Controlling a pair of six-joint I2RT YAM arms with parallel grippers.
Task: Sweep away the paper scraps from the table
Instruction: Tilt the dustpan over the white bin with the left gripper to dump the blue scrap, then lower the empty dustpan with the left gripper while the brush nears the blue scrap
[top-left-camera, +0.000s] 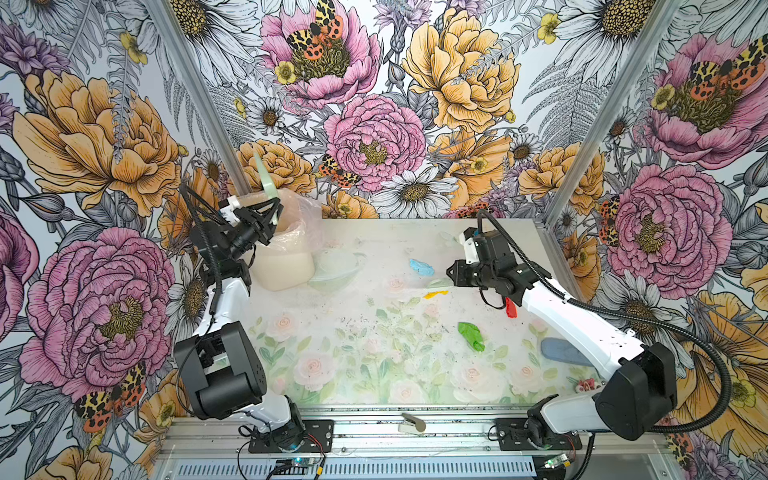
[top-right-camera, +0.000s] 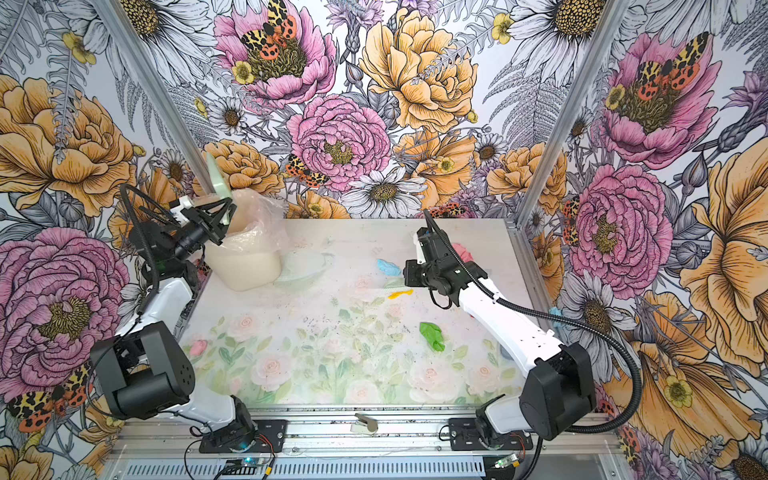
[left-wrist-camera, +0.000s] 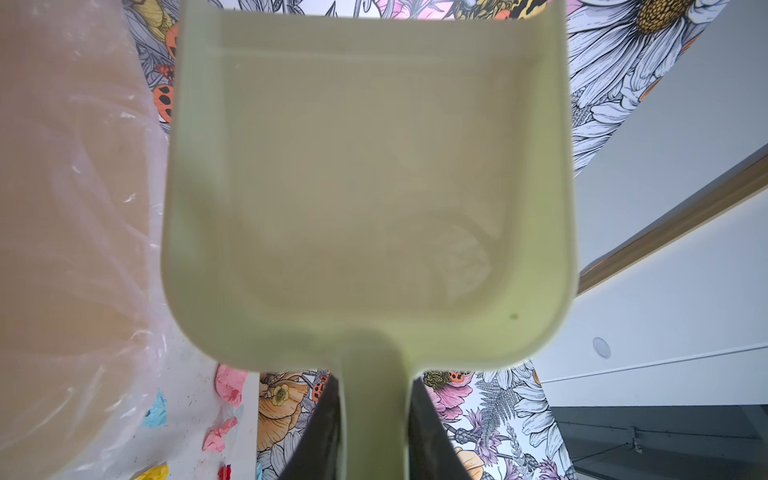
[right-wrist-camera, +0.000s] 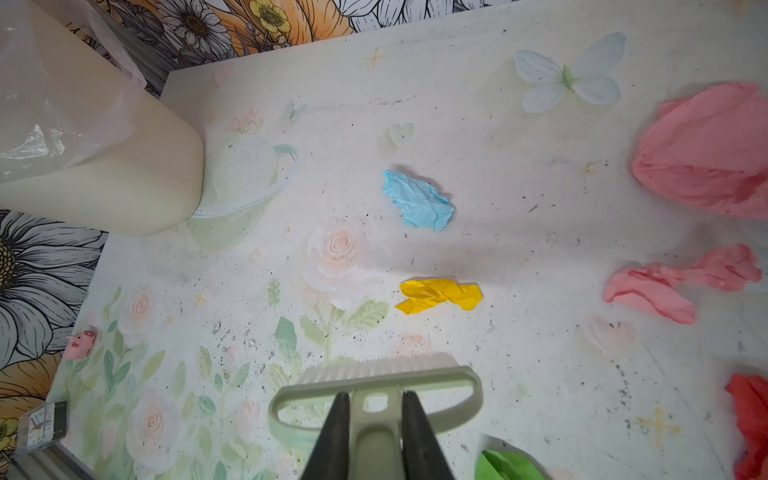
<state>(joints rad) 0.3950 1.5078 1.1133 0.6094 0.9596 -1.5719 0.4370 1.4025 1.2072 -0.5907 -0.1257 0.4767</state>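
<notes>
My left gripper (left-wrist-camera: 374, 388) is shut on the handle of the pale green dustpan (left-wrist-camera: 365, 187), which is raised and tilted over the lined bin (top-left-camera: 282, 262); its pan shows nothing inside. My right gripper (right-wrist-camera: 374, 401) is shut on the pale green brush (right-wrist-camera: 374, 374), low over the table (top-left-camera: 374, 374). Ahead of the bristles lie paper scraps: a yellow one (right-wrist-camera: 438, 294) and a light blue one (right-wrist-camera: 417, 201). Pink scraps (right-wrist-camera: 681, 282), a red scrap (right-wrist-camera: 752, 424) and a green scrap (top-left-camera: 471, 336) lie beside or under the right arm.
The cream bin with its clear plastic liner stands at the table's far left corner. A small pink wad (top-right-camera: 198, 347) lies near the left edge. A blue-grey piece (top-left-camera: 565, 351) sits partly under the right arm. Flowered walls close three sides.
</notes>
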